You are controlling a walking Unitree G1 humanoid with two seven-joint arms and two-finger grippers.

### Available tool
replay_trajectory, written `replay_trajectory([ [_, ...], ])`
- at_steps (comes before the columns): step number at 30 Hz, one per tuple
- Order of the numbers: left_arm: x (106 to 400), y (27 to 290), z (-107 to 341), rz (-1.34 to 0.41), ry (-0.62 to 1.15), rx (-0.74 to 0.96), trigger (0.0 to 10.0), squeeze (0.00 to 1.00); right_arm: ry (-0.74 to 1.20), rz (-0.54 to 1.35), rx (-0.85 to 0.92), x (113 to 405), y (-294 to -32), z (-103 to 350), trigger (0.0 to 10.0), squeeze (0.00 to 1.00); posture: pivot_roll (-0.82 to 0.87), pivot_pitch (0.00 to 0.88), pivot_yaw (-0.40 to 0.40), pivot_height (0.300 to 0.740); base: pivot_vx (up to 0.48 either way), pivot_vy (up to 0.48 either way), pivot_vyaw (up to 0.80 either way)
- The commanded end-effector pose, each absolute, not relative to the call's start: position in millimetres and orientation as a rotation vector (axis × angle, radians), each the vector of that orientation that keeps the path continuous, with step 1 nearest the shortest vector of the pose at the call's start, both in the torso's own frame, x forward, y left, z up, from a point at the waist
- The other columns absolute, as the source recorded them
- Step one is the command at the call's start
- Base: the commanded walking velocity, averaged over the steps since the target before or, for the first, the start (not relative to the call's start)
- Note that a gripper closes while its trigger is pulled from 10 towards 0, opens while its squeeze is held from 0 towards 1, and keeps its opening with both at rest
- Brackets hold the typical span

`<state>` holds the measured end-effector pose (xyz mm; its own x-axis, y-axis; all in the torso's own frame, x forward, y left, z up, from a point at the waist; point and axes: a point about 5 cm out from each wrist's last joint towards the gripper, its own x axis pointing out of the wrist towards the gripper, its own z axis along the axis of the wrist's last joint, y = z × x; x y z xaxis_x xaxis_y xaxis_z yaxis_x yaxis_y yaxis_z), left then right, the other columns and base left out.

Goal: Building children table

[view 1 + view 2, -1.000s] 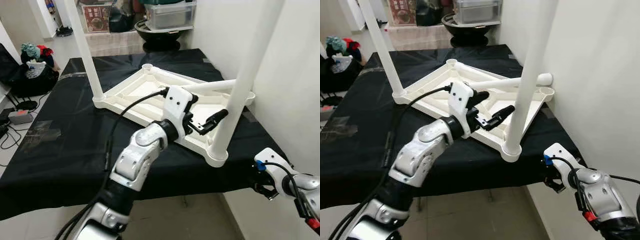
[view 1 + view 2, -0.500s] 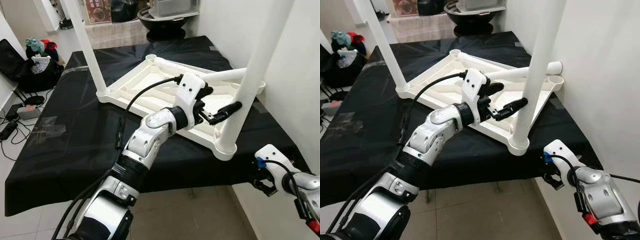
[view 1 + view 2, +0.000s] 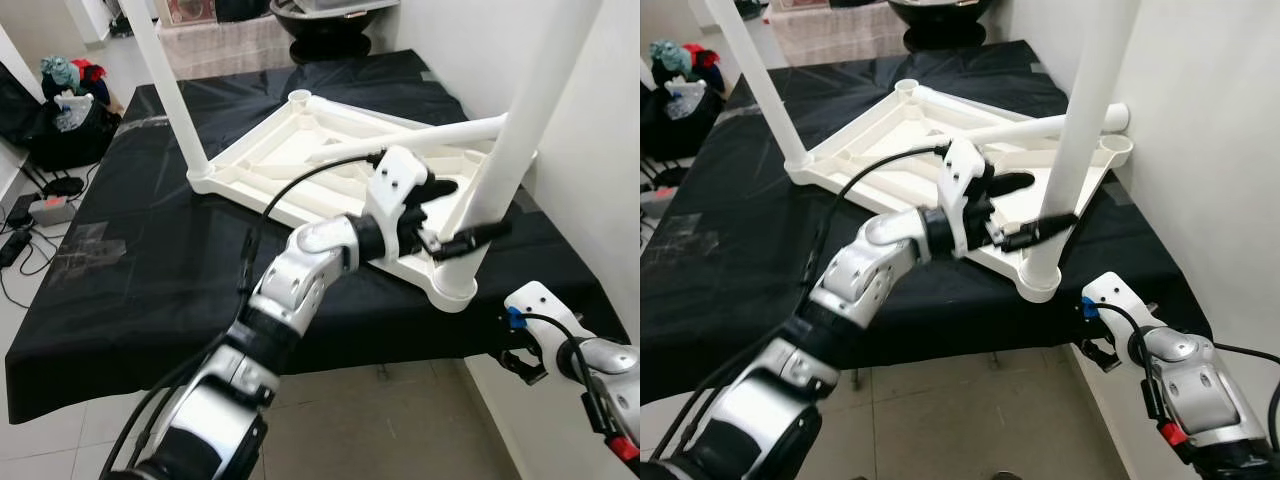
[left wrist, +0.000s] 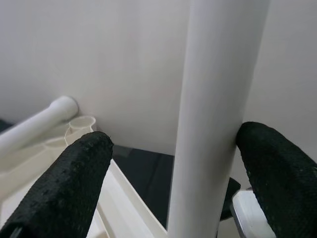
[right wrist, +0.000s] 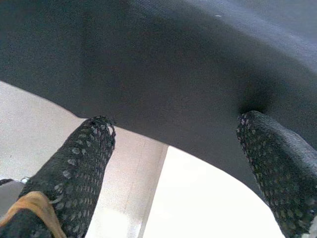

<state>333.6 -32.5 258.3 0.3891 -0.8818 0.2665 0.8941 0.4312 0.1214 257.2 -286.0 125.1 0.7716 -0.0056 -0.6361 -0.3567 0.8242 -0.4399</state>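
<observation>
On the black-covered tabletop (image 3: 150, 250), the white children's table top (image 3: 290, 160) lay upside down, filling the corner nearest the white wall (image 3: 600, 170). Two legs stood seated in its sockets: the near-right leg (image 3: 510, 150) at the corner closest to the robot's edge, and the far-left leg (image 3: 170, 90) toward the tabletop's left side. A third leg (image 3: 440, 132) lay loose across the ribbed underside, pointing toward the wall.

Since half a second earlier, the left gripper (image 3: 465, 235) had advanced from beside the near-right leg to straddle it. In the left wrist view one black finger (image 4: 277, 168) touched the leg, while the other finger (image 4: 74, 173) stood clear, so the jaws were apart and not yet clamped. This placed the arm ready to grasp or press the leg home, judged as the current step.

The right gripper (image 3: 520, 350) hung low, off the near right corner of the tabletop, its fingers spread and holding nothing; its wrist view looked down at the hanging edge of the black cover (image 5: 173, 74).

Two sockets remained unfilled: the far socket (image 3: 298, 97) and the one by the wall, so roughly half the legs were fitted. The wall stood well clear of the near-right leg and left room for the outer finger. A black bag (image 3: 60, 135) and cables (image 3: 25, 235) lay on the floor beyond the left edge.
</observation>
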Motion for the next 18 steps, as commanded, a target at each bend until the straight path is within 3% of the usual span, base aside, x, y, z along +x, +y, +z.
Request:
replay_trajectory([
  [1,332.3,-50.8,264.2,-1.140,-0.324,-0.070,10.0,0.00,0.646,0.197,-0.573,256.3,-282.4,129.6,10.0,0.00,-0.17,0.149,0.057,0.740,0.000,0.000,0.00],
  [8,330.2,-62.7,270.4,-1.189,-0.329,-0.075,10.0,0.00,0.633,0.189,-0.574,255.3,-281.7,133.8,10.0,0.00,-0.19,0.150,0.067,0.740,0.000,0.000,0.00],
  [9,328.4,-66.4,271.3,-1.214,-0.327,-0.076,3.3,0.00,0.630,0.188,-0.573,255.0,-281.1,134.6,10.0,0.00,-0.19,0.150,0.069,0.740,0.000,0.000,0.00],
  [10,328.4,-66.4,271.3,-1.214,-0.327,-0.076,3.3,0.00,0.630,0.188,-0.573,255.0,-281.1,134.6,10.0,0.00,-0.19,0.150,0.069,0.740,0.000,0.000,0.00],
  [11,326.9,-69.2,271.6,-1.235,-0.324,-0.079,0.0,0.00,0.628,0.188,-0.572,254.7,-280.7,135.1,10.0,0.00,-0.19,0.151,0.071,0.740,0.000,0.000,0.00],
  [18,326.1,-69.1,263.9,-1.260,-0.308,-0.083,0.0,0.00,0.625,0.182,-0.569,255.3,-280.6,135.3,10.0,0.00,-0.18,0.147,0.067,0.740,0.000,0.000,0.00],
])
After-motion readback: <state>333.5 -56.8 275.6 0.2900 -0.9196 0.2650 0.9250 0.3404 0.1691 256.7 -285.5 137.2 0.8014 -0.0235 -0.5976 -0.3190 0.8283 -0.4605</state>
